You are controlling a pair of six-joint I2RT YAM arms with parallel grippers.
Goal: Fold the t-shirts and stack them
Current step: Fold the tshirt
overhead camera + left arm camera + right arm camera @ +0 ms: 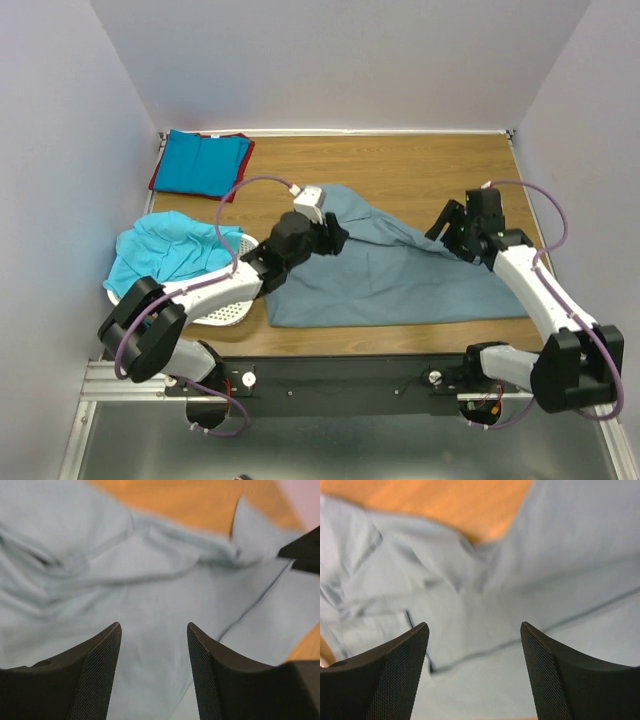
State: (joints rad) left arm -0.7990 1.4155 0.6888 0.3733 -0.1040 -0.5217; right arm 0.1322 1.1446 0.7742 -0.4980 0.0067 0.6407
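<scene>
Nearest the lens in each wrist view were the dark, mesh-faced fingers. The left gripper [154,626] stood with its jaws apart and nothing between them, and the right gripper [474,625] was spread wider, also holding nothing. Beneath both lay the dusty grey-blue t-shirt [150,580], rumpled into soft ridges, with a seam line running across it and bare wood showing past its far edge. From the overhead view this shirt [400,275] was spread over the middle of the table [400,160], its near hem fairly straight and its far side bunched toward a point. The left gripper [335,235] hovered over the shirt's upper left part and the right gripper [447,225] over its right end. To the left, the turquoise t-shirt [165,250] was heaped loosely over the white perforated basket [225,312]. In the far-left corner the bright blue t-shirt [200,163] lay folded flat on the red t-shirt [153,180] — only a thin red border showed around it.
</scene>
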